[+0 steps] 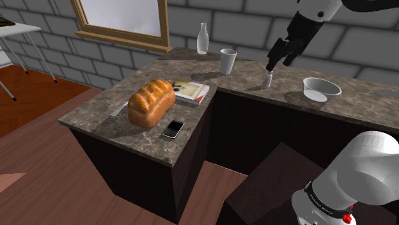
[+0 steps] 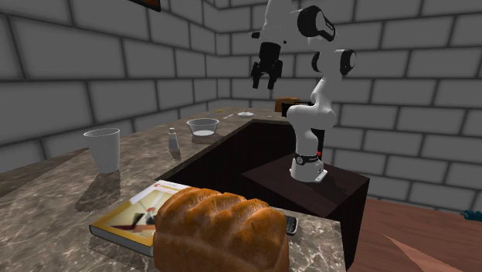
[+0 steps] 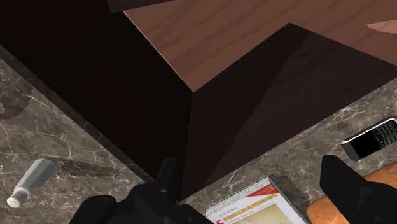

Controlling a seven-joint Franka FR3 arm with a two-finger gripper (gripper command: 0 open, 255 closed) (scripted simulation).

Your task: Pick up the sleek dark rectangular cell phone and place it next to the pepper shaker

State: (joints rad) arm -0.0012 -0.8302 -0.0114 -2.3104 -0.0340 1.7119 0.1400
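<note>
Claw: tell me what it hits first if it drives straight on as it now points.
Likely the dark cabinet side below the counter's inner corner, straight ahead of the open claw. Depth is unclear; the shaker lies off that line.

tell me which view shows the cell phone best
The shoulder view: the cell phone lies whole and uncovered on the counter beside the bread loaf. The wrist view shows its screen and keypad at the frame's edge. In the second exterior view the loaf hides all but one end.
</note>
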